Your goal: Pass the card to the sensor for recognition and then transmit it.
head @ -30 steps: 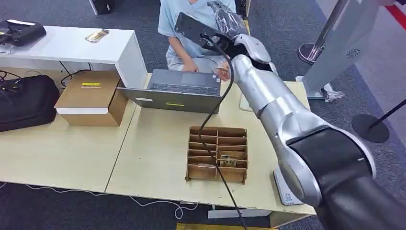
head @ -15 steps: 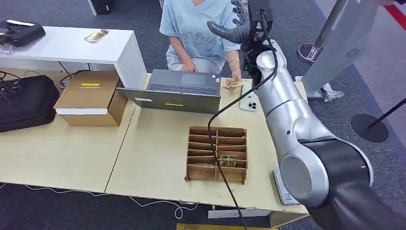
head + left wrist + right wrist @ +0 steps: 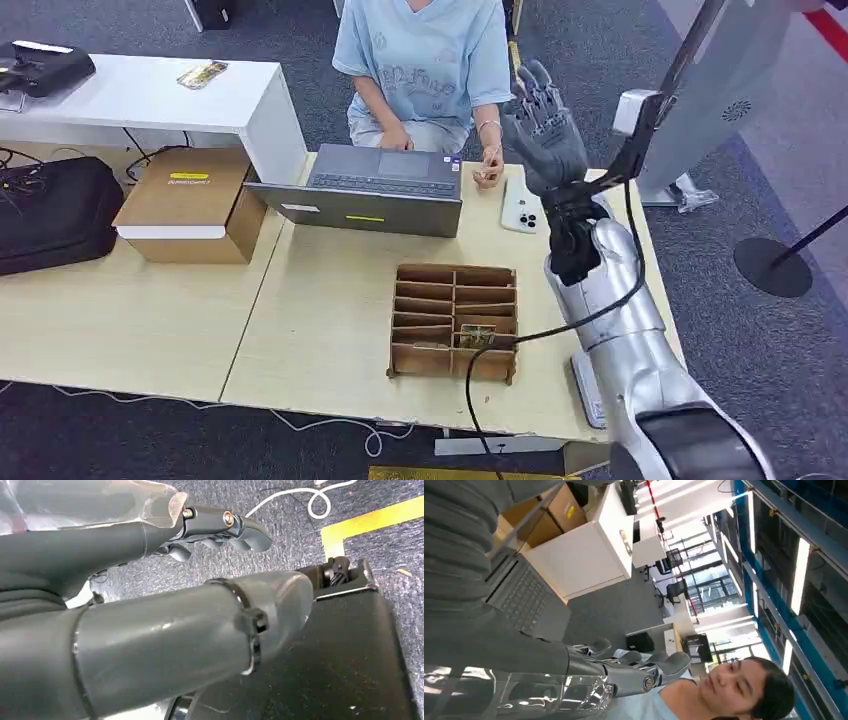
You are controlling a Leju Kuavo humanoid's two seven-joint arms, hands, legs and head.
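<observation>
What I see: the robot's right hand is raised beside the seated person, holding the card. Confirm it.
Wrong on one point: the right hand is raised beside the person, but it holds nothing. The head view shows its fingers apart and bare. A small gold thing that may be the card is at the person's own hand, by the laptop.

Head view high, facing down over table (image 3: 300,330); right wrist view close, sharing laptop (image 3: 385,180).

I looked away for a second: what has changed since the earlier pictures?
The right hand has swung right from in front of the person, empty, fingers spread; the person now holds a small card. Laptop, phone and wooden organizer stayed put.
</observation>
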